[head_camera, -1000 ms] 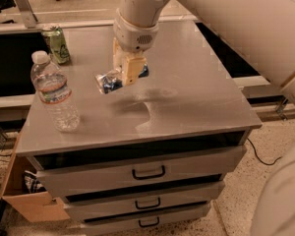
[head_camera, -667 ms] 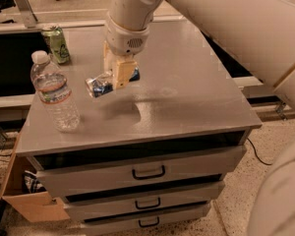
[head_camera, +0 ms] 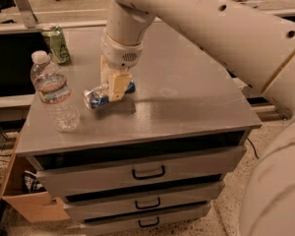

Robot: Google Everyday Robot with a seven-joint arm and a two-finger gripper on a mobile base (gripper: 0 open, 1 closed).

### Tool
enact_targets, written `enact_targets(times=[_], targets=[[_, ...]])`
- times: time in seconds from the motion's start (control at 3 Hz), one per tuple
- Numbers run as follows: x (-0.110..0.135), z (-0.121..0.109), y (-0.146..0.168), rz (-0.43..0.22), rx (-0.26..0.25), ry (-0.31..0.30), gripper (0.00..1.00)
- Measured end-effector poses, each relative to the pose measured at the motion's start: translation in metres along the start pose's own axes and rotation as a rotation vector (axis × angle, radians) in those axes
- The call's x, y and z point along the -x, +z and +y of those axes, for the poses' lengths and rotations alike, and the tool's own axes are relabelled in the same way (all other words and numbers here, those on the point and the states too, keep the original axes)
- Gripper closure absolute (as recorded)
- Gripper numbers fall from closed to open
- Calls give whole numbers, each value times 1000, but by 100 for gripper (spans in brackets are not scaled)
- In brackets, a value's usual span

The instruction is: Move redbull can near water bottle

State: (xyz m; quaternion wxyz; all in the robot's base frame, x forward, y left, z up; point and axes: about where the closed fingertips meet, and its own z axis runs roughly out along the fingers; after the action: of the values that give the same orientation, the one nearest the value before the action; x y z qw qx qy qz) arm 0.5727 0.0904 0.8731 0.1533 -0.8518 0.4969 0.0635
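Observation:
The redbull can (head_camera: 95,98), silver and blue, lies on its side in my gripper (head_camera: 114,88), low over the grey cabinet top (head_camera: 187,92). The gripper is shut on the can's middle, its cream fingers (head_camera: 117,85) across it. The water bottle (head_camera: 54,92), clear with a white cap and a pale label, stands upright near the top's left front corner. The can's silver end is a short way right of the bottle, apart from it.
A green can (head_camera: 57,44) stands at the back left corner of the top. The cabinet has three drawers with black handles (head_camera: 148,173). A cardboard box (head_camera: 27,200) sits on the floor at left. My white arm (head_camera: 226,28) spans the right side.
My gripper has moved left and down with the redbull can, bringing it closer to the water bottle and lower toward the cabinet top.

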Motion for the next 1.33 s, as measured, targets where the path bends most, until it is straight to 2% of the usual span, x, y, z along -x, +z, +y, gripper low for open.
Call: enact_targets(times=[0.33,0.67,1.33], targets=[[-8,2,12,-4,19,8,83],[-7,3,20,-19,39,6,58],[-5,4,21,-25,45,3,12]])
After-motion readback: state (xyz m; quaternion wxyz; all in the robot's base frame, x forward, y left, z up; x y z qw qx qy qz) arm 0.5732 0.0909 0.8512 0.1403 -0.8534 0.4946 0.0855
